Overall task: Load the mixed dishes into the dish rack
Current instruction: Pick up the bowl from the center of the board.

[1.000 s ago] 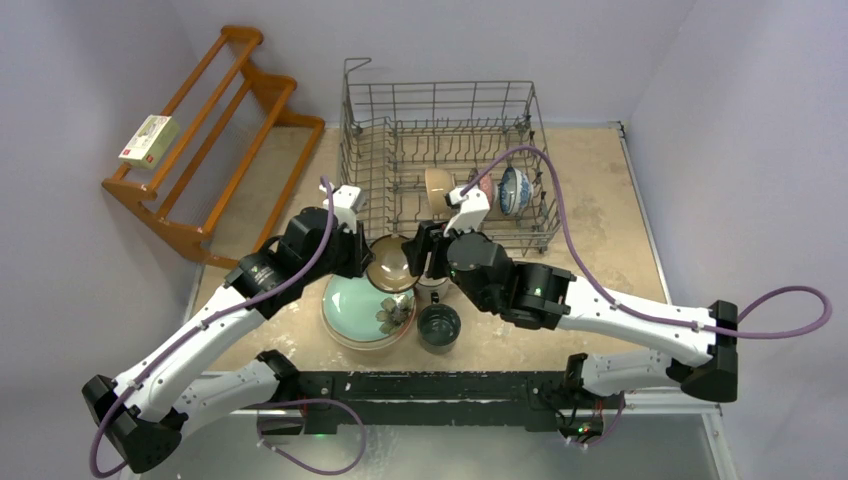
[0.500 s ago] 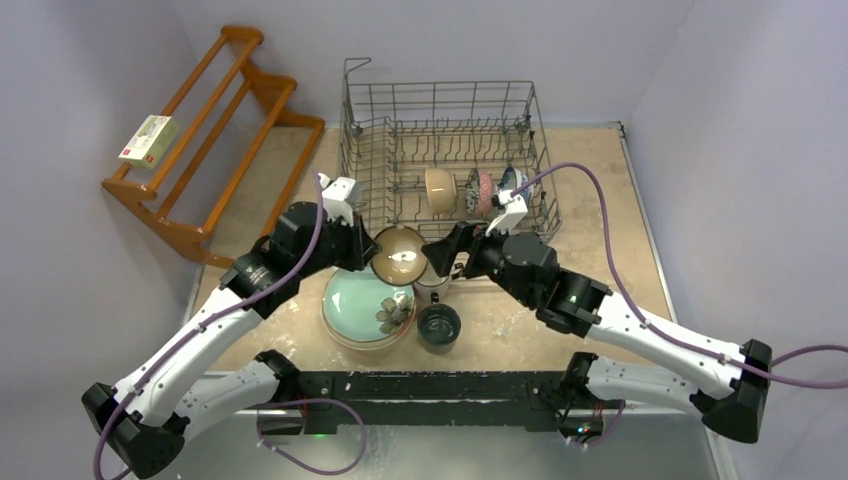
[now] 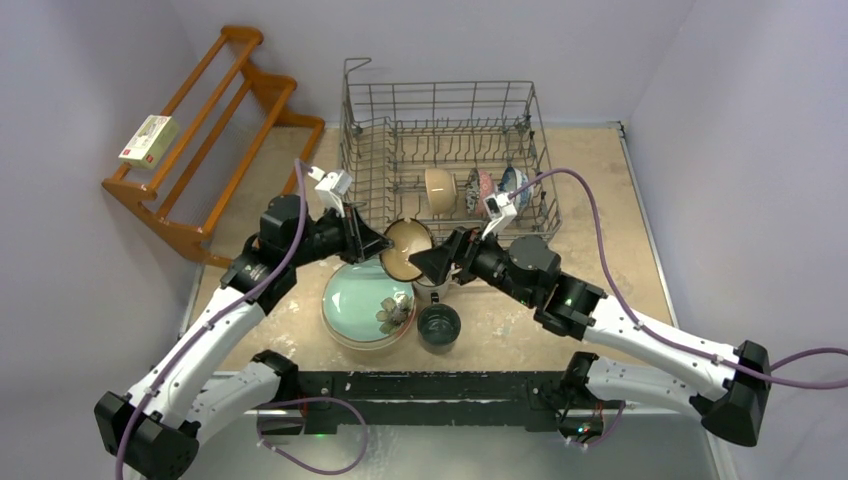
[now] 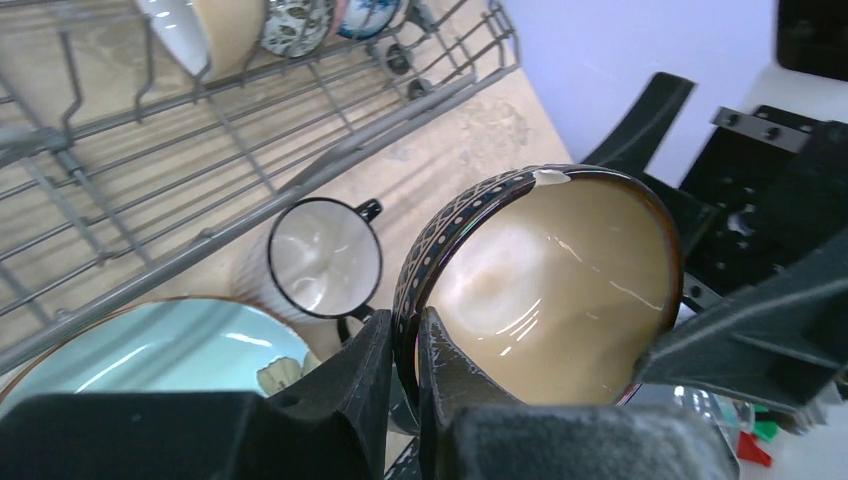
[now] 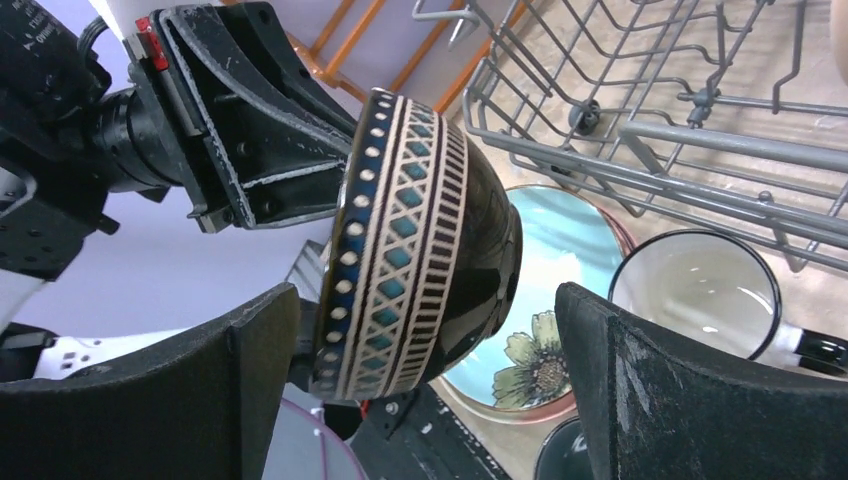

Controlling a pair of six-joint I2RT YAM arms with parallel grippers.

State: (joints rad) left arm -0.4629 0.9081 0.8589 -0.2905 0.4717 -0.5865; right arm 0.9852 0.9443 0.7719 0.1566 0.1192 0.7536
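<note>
Bowl (image 3: 405, 249), brown inside and banded outside, hangs tilted over the bench's near middle, just before the rack's (image 3: 445, 100) near wall. The left claw (image 3: 384, 243) pinches its rim. The right claw (image 3: 428, 263) gapes wide, one finger either side of the bowl. Beneath sit a green plate (image 3: 355, 300) and a white mug (image 3: 432, 292).

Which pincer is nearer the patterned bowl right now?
Left. The left pincer is shut on the rim of the bowl; the right pincer stands open, one finger either side of it, apparently not touching.
</note>
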